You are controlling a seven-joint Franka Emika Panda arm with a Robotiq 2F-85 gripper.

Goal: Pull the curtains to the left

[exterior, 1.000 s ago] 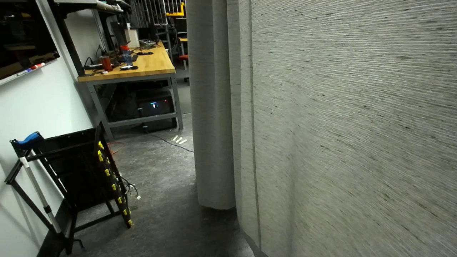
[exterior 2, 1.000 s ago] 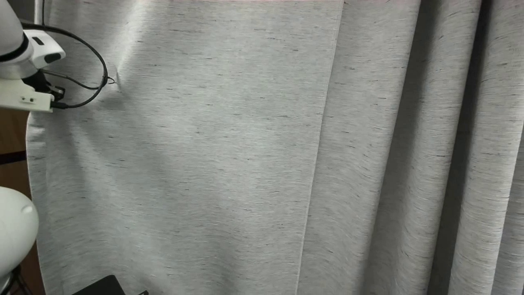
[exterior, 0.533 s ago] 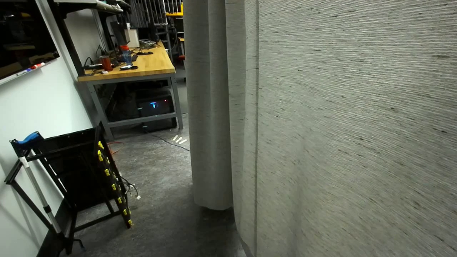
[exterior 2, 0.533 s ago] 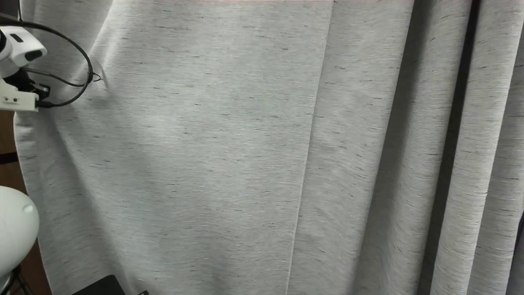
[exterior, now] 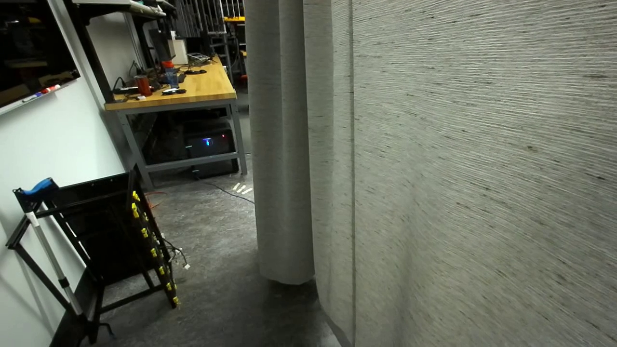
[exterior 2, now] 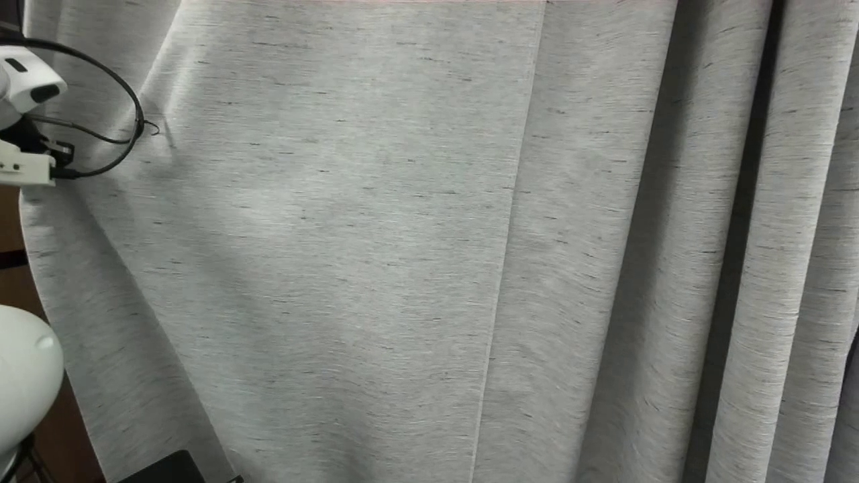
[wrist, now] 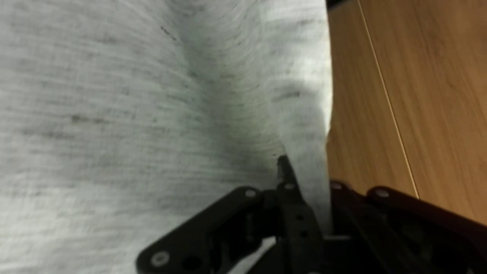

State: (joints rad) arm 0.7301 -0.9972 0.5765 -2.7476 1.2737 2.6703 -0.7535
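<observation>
- In the wrist view my gripper (wrist: 310,186) is narrowed, pinching the side edge of the curtains (wrist: 114,152); a strip of cloth runs down between my dark fingers (wrist: 286,171).
- Just beyond my fingertips the fabric sinks into a soft, shaded hollow, and its pale edge runs upward, slightly wavy.
- Past that edge lies a brown wood-grain surface (wrist: 437,95), crossed by a thin straight line.
- In an exterior view my white wrist housing (exterior 2: 30,77) is at the upper left, before the cloth, a black cable (exterior 2: 138,113) looping out beside it.
- From there a diagonal crease drops away; the curtains spread broad across the middle, light grey, finely woven sideways, dark-flecked, then gather into deep upright folds at the far side.
- In an exterior view their hem hangs near the mottled grey floor (exterior: 217,260), which stretches across to a black frame (exterior: 103,241) with yellow clips (exterior: 144,233), near a smooth white wall (exterior: 43,154).
- Farther back, a workbench (exterior: 212,86) has a wooden top and grey legs, with a dark box (exterior: 219,147) showing a small blue light beneath.
</observation>
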